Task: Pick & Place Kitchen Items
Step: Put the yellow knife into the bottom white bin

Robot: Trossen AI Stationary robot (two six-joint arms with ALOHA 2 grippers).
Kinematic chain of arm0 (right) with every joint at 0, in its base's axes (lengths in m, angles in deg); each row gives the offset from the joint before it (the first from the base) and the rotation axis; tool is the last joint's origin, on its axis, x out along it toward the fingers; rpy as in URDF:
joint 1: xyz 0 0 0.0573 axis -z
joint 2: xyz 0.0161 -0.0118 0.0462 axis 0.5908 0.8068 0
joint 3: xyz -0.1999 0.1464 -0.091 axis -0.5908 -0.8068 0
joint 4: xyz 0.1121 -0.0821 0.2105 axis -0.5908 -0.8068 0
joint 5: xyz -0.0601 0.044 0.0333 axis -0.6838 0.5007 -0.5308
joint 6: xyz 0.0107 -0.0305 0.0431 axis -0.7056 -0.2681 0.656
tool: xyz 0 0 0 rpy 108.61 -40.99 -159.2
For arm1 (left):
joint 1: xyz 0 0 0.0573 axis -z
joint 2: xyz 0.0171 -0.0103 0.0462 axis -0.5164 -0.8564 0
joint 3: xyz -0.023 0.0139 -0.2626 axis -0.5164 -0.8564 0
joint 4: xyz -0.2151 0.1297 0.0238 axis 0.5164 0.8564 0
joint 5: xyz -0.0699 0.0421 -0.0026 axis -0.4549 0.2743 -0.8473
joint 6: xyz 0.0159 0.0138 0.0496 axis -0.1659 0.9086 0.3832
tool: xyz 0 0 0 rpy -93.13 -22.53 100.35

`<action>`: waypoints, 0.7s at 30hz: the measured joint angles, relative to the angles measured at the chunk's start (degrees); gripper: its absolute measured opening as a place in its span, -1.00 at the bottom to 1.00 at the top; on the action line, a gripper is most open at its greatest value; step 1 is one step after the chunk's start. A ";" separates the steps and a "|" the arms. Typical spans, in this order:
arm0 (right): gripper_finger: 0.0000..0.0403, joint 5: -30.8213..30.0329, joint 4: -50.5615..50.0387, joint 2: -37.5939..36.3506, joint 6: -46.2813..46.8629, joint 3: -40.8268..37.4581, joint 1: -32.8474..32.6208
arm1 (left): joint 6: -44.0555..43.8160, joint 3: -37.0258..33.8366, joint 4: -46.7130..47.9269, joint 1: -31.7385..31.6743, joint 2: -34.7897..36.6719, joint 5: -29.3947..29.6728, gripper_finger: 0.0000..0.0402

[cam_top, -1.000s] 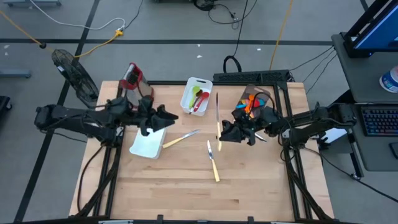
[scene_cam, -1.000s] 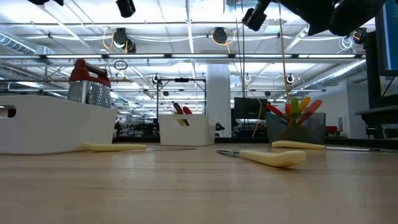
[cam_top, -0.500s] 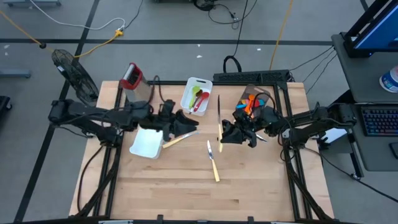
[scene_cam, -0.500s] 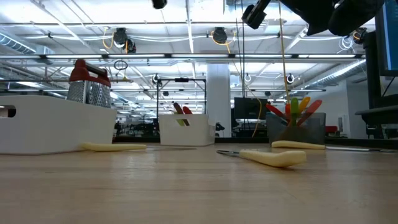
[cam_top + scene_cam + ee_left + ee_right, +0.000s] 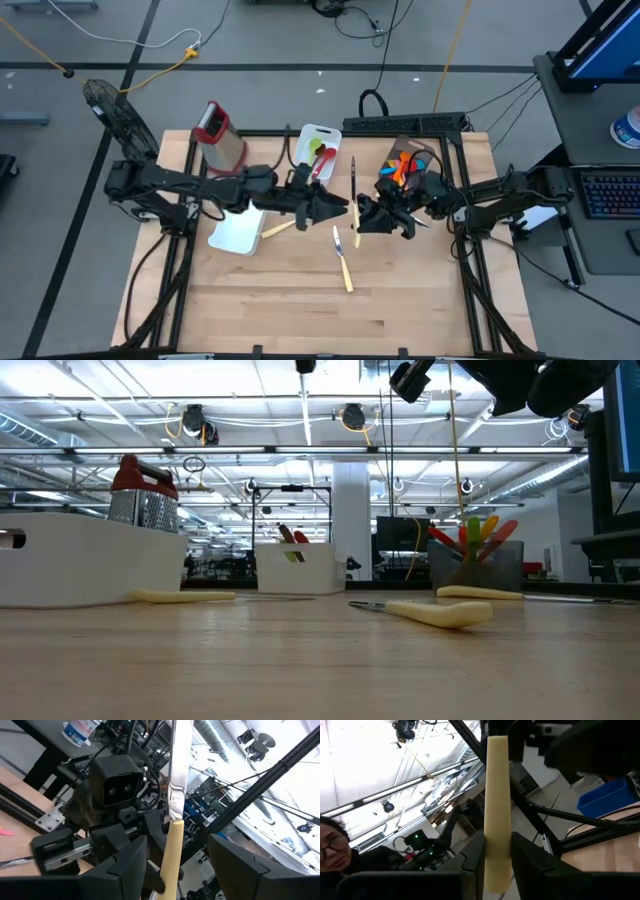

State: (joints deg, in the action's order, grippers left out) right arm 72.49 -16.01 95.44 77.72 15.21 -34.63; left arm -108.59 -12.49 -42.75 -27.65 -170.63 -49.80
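Note:
My right gripper (image 5: 360, 215) is shut on a cream-handled knife (image 5: 352, 185) above the middle of the table; its metal blade (image 5: 178, 765) points toward the far edge. My left gripper (image 5: 340, 208) has come level from the table's left and is open. In the left wrist view its fingers (image 5: 125, 867) stand on either side of the knife's cream handle (image 5: 171, 855), apart from it. Three more cream-handled pieces of cutlery (image 5: 290, 222) (image 5: 343, 262) lie flat on the table. My right gripper pinches the knife's cream handle (image 5: 497, 827) between its two fingers (image 5: 470, 857), about the handle's middle. The fingers come level from the table's right and lie across the knife. The knife is lifted clear of the table, its blade toward the far edge.
A white tray (image 5: 305, 140) with red and green utensils stands at the far middle. A second white tray (image 5: 235, 232) is at the left, with a red-topped grater (image 5: 215, 135) behind it. A holder of coloured utensils (image 5: 405, 162) stands at the far right. A person shows in the right wrist view (image 5: 332, 847).
My left gripper has gone from above the left white tray toward the table's right, up to the knife held by my right gripper. The knife has stayed where it was.

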 joint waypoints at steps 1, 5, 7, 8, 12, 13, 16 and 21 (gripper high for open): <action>-0.69 -0.01 0.01 0.00 0.00 0.00 0.00 | -0.01 0.72 0.19 0.13 -0.64 -0.02 0.08; -0.69 -0.16 -0.01 0.00 0.04 0.00 0.00 | 0.08 3.69 2.12 0.98 -3.02 -0.05 0.08; -0.69 -0.20 0.00 0.00 0.06 0.00 0.14 | 0.08 4.90 2.69 1.29 -3.92 -0.07 0.08; -0.69 -0.29 -0.06 0.00 0.09 0.00 0.24 | 0.08 5.25 2.78 1.41 -4.33 -0.06 0.08; -0.69 -2.14 -0.03 0.00 0.09 0.00 0.80 | 0.23 5.92 3.17 1.87 -4.47 1.13 0.08; -0.69 -2.26 -0.08 -0.02 0.09 0.00 1.03 | 0.23 5.95 3.68 2.01 -4.46 2.02 0.08; -0.69 -3.61 -0.42 0.00 0.11 0.00 1.09 | 0.18 5.97 4.58 2.12 -4.47 3.44 0.08; -0.69 -4.98 -1.06 0.02 -0.02 0.00 1.07 | 0.02 5.97 5.40 2.12 -4.45 4.99 0.08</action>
State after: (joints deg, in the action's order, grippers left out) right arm 67.52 -17.08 95.46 77.70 15.21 -33.56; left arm -108.57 -6.52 -37.35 -25.53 -175.08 -44.81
